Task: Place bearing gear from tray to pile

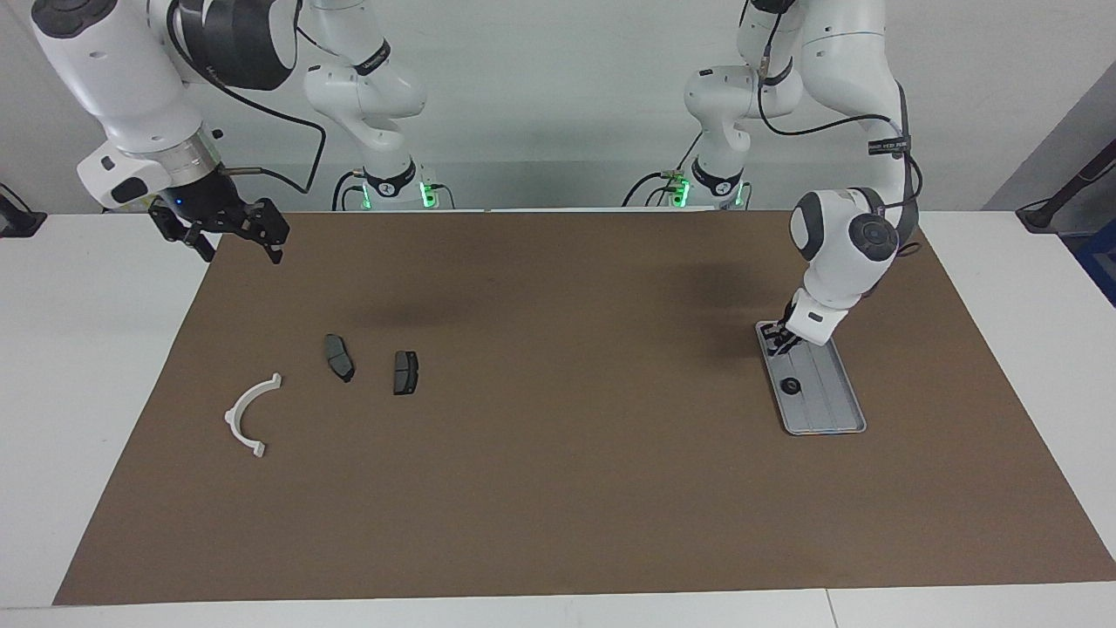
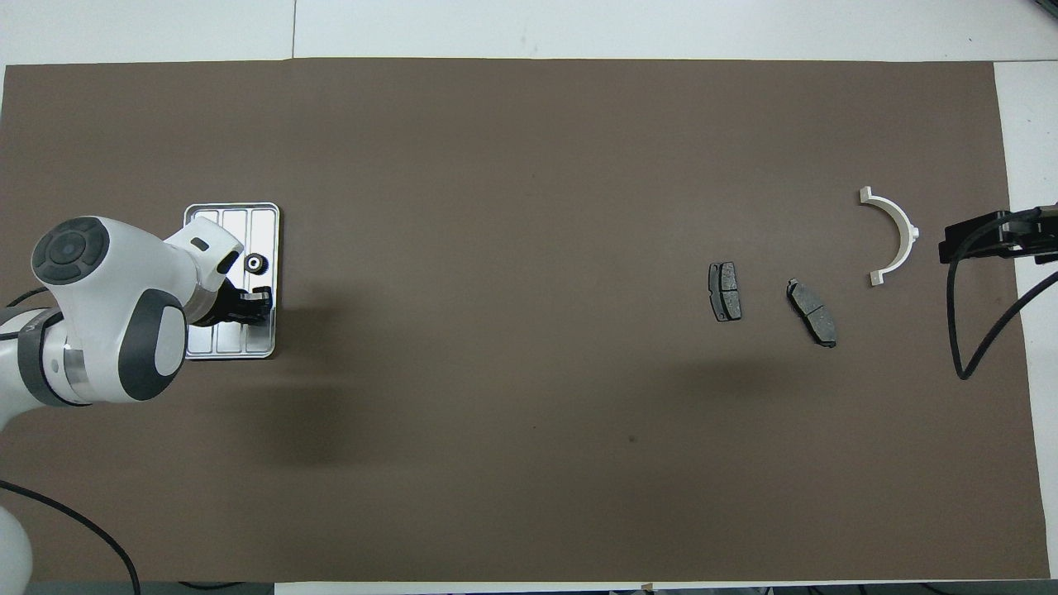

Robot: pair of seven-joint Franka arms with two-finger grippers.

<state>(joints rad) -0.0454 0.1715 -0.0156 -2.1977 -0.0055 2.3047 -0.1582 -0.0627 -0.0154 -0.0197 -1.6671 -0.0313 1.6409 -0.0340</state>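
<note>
The silver-grey tray [image 1: 839, 408] [image 2: 223, 219] lies on the brown mat toward the left arm's end. A small dark bearing gear [image 1: 791, 385] [image 2: 255, 264] rests in it. My left gripper [image 1: 779, 343] [image 2: 257, 300] is down at the tray's end nearer the robots, a short way from the gear and not touching it. It is partly shut, and I see nothing between its fingertips. The pile is a white bracket [image 1: 234, 417] [image 2: 909, 231] and two dark pads [image 1: 338, 357] [image 1: 405, 372] toward the right arm's end. My right gripper [image 1: 228, 232] [image 2: 950, 240] waits open in the air above the mat's edge there.
A brown mat [image 1: 558, 488] covers most of the white table. The right arm's black cable [image 2: 963, 347] hangs over the mat's edge beside the bracket. The arm bases stand along the table's edge at the robots' end.
</note>
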